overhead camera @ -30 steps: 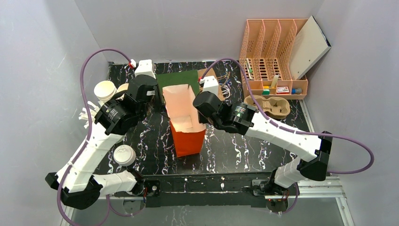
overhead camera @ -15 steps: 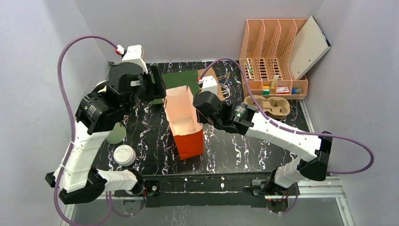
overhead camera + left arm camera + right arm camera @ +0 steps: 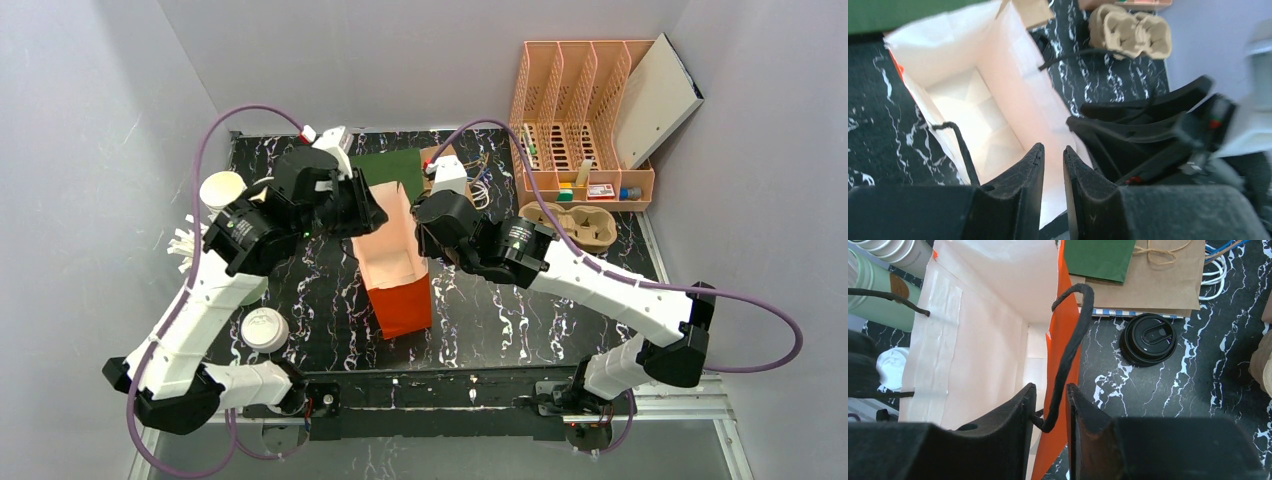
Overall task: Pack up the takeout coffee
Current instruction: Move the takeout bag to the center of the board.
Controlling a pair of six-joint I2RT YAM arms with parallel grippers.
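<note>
A small stack of loose black lids shows in the right wrist view, on the table right of the bag. In the top view my right arm covers it. The orange paper bag [image 3: 400,295] stands open in the middle, pale inside [image 3: 973,105]. My right gripper [image 3: 1050,386] is slightly open around the bag's right wall [image 3: 1060,370] beside its black cord handle [image 3: 1075,340]; it also shows in the top view [image 3: 428,235]. My left gripper [image 3: 1053,148] is nearly closed and empty above the bag's mouth, seen from the top [image 3: 372,212].
A white lid [image 3: 264,328] and a white cup [image 3: 222,190] lie at the left. A pale green cup [image 3: 873,290] lies left of the bag. Flat green [image 3: 385,165] and brown [image 3: 1158,285] bags lie behind it. A cardboard cup carrier [image 3: 580,225] and a pink organizer [image 3: 580,120] stand at the right.
My left arm rose from the bag's left side, then swung right until its gripper came over the bag's mouth. My right gripper stayed at the bag's right wall.
</note>
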